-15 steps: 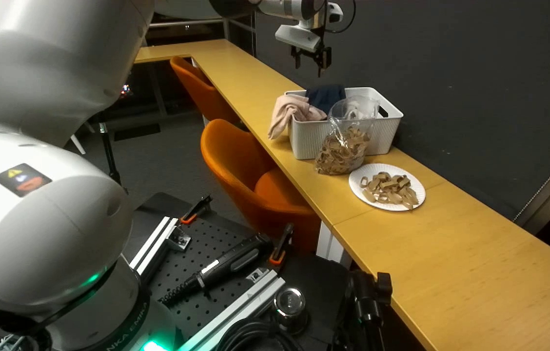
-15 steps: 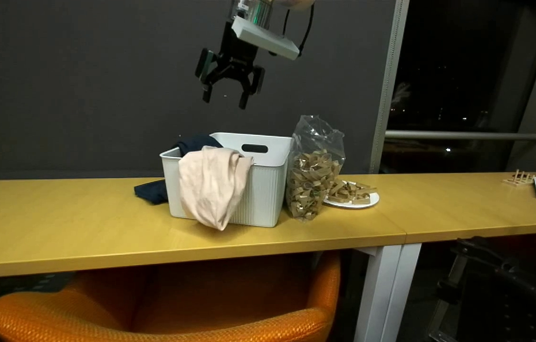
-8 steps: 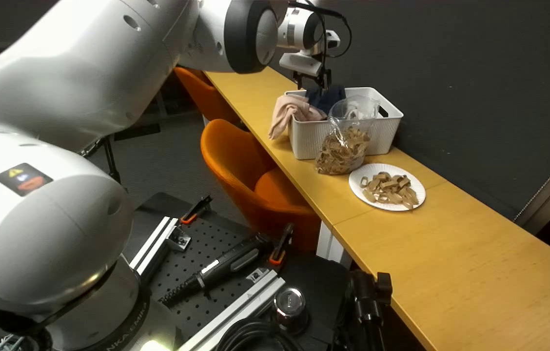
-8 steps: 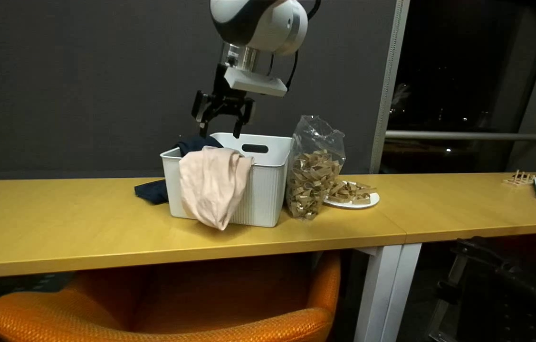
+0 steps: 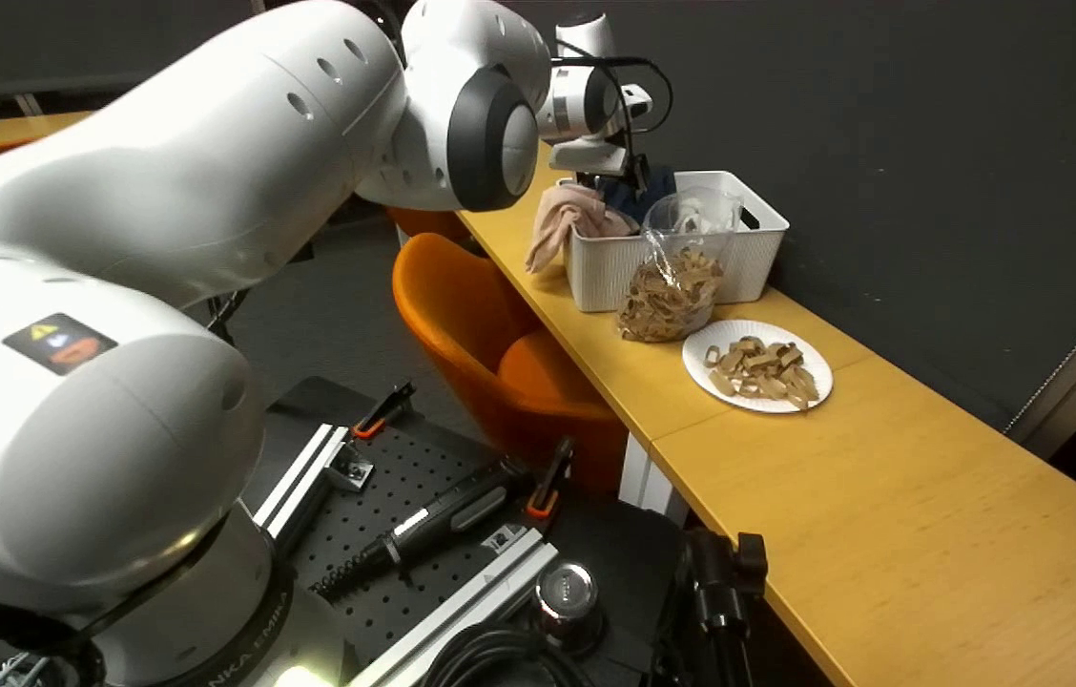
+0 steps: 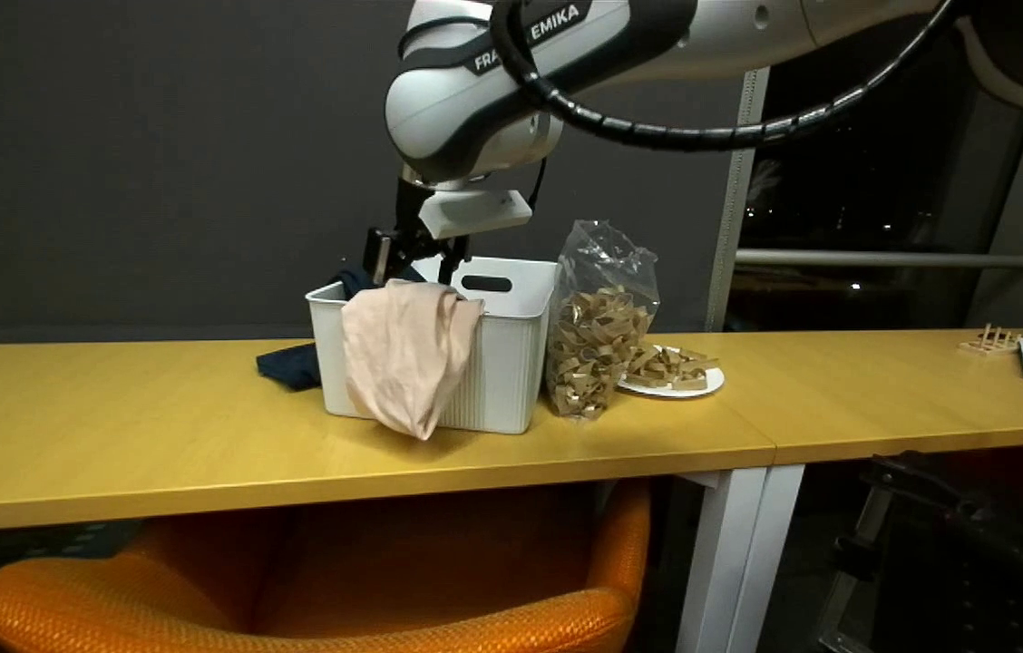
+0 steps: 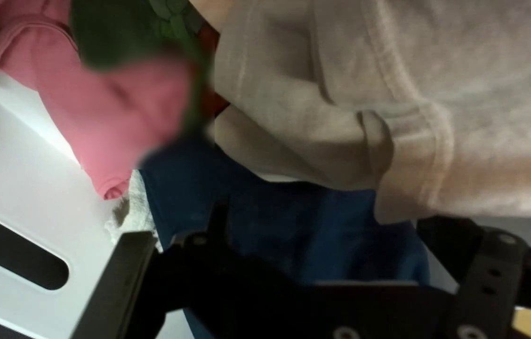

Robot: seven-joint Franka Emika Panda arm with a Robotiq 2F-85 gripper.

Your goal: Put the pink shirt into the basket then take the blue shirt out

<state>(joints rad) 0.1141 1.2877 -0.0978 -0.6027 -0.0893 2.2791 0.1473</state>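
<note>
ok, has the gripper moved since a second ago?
Yes, mostly downward. In both exterior views the gripper has dropped relative to the unmoved basket: it hung clear above, and now the two overlap in the picture.

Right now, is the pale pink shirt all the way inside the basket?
No, much of the pale pink shirt hangs down outside the basket.

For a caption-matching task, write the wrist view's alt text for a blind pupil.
Black jaws stand wide apart at the bottom, in front of dark blue cloth, with a white, slotted plastic basket showing at left. Folded pale pink cloth fills the upper right; bright pink cloth, partly blurred, lies at upper left.
</note>
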